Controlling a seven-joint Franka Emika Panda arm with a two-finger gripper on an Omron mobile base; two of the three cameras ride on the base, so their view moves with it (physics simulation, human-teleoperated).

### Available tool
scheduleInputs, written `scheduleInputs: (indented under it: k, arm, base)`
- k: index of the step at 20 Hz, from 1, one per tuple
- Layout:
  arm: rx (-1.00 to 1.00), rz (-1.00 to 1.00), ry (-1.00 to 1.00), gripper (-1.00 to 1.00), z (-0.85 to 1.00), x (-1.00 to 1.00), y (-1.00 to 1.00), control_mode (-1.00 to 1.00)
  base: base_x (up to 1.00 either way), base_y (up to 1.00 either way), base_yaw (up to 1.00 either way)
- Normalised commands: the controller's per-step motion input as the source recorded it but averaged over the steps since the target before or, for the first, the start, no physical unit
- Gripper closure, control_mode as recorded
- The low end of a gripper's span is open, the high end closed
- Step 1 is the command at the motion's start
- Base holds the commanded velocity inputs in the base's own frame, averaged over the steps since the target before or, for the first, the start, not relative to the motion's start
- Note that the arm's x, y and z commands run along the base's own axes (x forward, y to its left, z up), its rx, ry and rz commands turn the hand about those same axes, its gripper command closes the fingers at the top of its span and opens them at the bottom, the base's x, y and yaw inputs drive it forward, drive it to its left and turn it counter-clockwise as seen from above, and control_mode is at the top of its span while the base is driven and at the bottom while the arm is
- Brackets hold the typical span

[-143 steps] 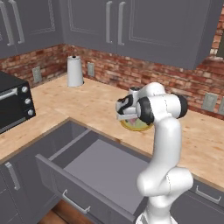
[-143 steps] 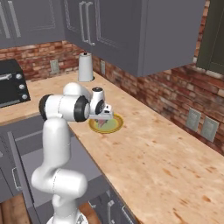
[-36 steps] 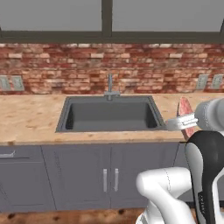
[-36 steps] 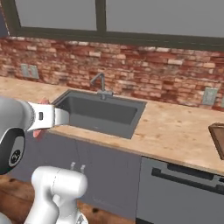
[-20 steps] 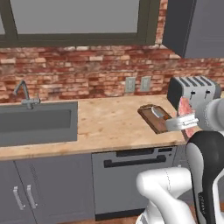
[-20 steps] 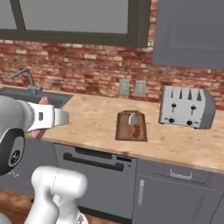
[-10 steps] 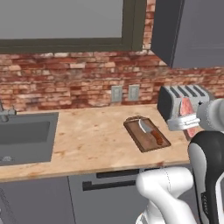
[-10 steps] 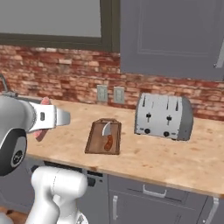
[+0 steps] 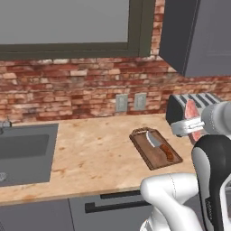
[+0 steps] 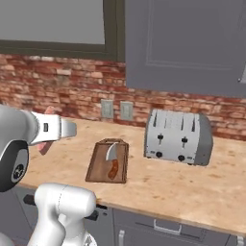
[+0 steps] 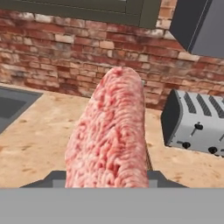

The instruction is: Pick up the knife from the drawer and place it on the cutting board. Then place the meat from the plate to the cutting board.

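My gripper (image 11: pixel 107 183) is clamped on the meat (image 11: pixel 109 135), held up in front of the cutting board. The knife (image 9: pixel 159 145) already lies on the cutting board (image 9: pixel 155 148) (first step done); next I should lower the meat onto it.

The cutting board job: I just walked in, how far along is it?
Done: the knife already lies on the cutting board. In hand: the gripper holds the meat raised, in front of the board. Left: bring the meat over the board and set it down.
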Motion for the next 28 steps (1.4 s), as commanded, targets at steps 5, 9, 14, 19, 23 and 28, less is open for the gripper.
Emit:
scheduleInputs:
  k: [5,9,14,19,23,28]
  arm:
    - [0.0,0.0,0.0,1.0,0.0,0.0,0.0,1.0]
    - [0.0,0.0,0.0,1.0,0.0,0.0,0.0,1.0]
    - [-0.01,-0.02,0.02,1.0,-0.04,0.0,-0.07,-1.0]
    - [-0.04,0.08,0.01,1.0,-0.24,0.0,0.01,-1.0]
    - [-0.01,0.25,0.03,1.0,-0.45,0.0,0.0,-1.0]
    - [0.0,0.26,0.1,1.0,-0.47,0.0,0.04,-1.0]
  base:
    - [0.11,-0.22,-0.53]
    - [0.06,-0.01,-0.34]
    - [0.01,0.0,-0.04]
    - [0.0,0.0,0.0]
    - [0.0,0.0,0.0]
    - [0.0,0.0,0.0]
